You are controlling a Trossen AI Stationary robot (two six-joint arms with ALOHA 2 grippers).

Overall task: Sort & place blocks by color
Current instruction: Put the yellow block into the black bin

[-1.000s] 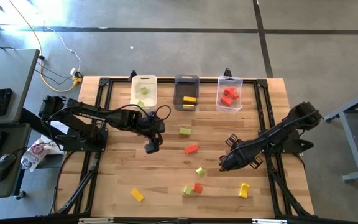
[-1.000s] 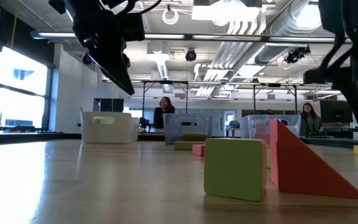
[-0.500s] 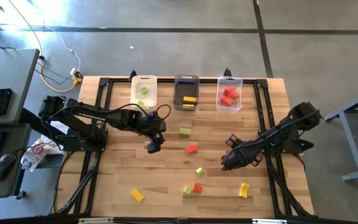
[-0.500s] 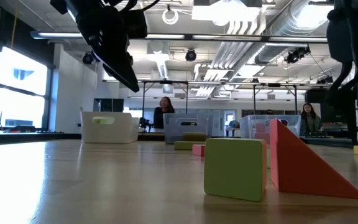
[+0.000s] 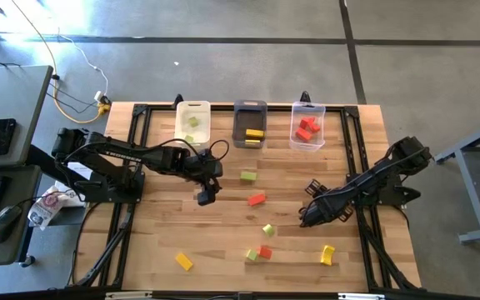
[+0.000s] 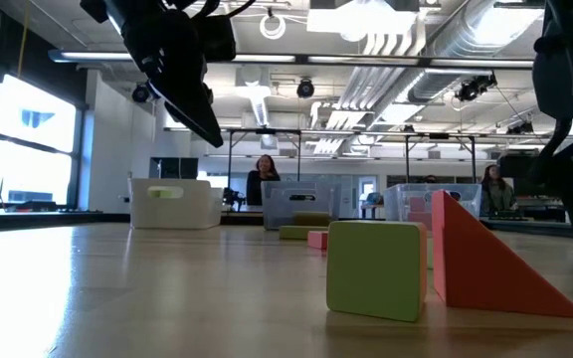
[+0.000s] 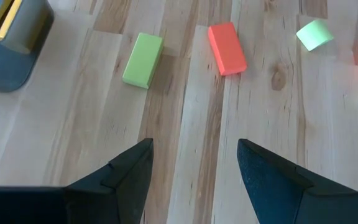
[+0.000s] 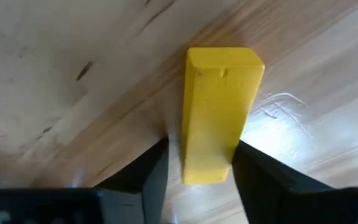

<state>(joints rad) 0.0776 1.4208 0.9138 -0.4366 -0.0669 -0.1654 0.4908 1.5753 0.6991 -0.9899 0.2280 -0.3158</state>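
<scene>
A yellow bar [image 8: 217, 112] lies flat on the wooden table, and my right gripper [image 8: 199, 149] stands over it at the table's right, pointing steeply down. Its fingers are open, one on each long side of the bar's near end. In the high view that gripper [image 5: 305, 220] hides the bar. My left gripper [image 5: 204, 197] hangs open and empty above the table's middle left. Ahead of it lie a green bar [image 7: 143, 51] and a red bar [image 7: 227, 48]. Other loose blocks: a green one [image 5: 267, 229], a green and red pair [image 5: 258, 252], and two yellow ones [image 5: 183, 262] [image 5: 327, 254]. My right gripper has one finger [image 8: 151, 165] beside one long side of the yellow bar and the other finger [image 8: 253, 165] beside the opposite side [image 8: 238, 146], coming from above, along the bar. Whether either finger touches it, I cannot tell. The bar lies on the table.
A white bin [image 5: 193, 122], a dark grey bin [image 5: 250, 125] and a clear bin [image 5: 307, 127] stand in a row at the far edge, each with blocks inside. Close to the low camera sit a green cube [image 6: 376, 268] and a red wedge [image 6: 490, 264]. People sit in the room behind.
My right gripper has sunk toward the table at the right, coming down around the yellow bar. The left arm and the blocks have kept still.
</scene>
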